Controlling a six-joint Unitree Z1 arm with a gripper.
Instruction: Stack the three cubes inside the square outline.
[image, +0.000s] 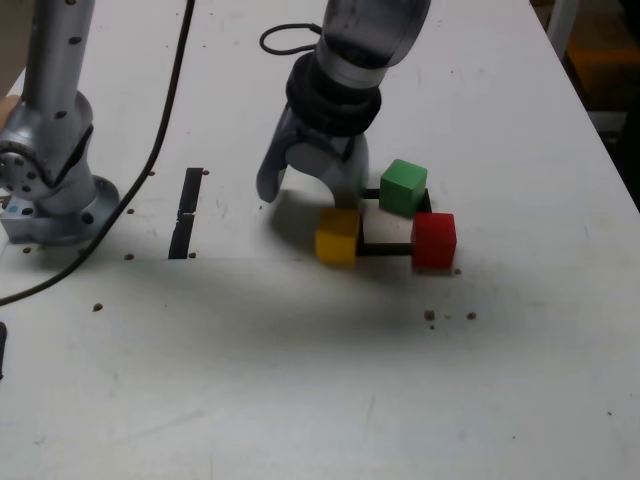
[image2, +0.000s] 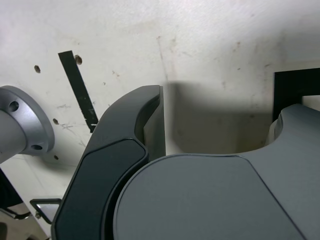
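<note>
The open, empty gripper (image: 306, 196) hangs beside the yellow cube (image: 337, 237); the red cube (image: 434, 241) and green cube (image: 404, 187) sit at other corners of the square outline (image: 386, 249). A good approach would centre the spread jaws over one cube before descending. The outline is partly hidden; the wrist view shows no cube.

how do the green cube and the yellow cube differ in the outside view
The green cube is green, while the yellow cube is orange-yellow. The green cube sits farther toward the exterior view's right and higher in it; the yellow cube is lower, nearer the gripper. Both are plain, solid-coloured blocks.
</note>
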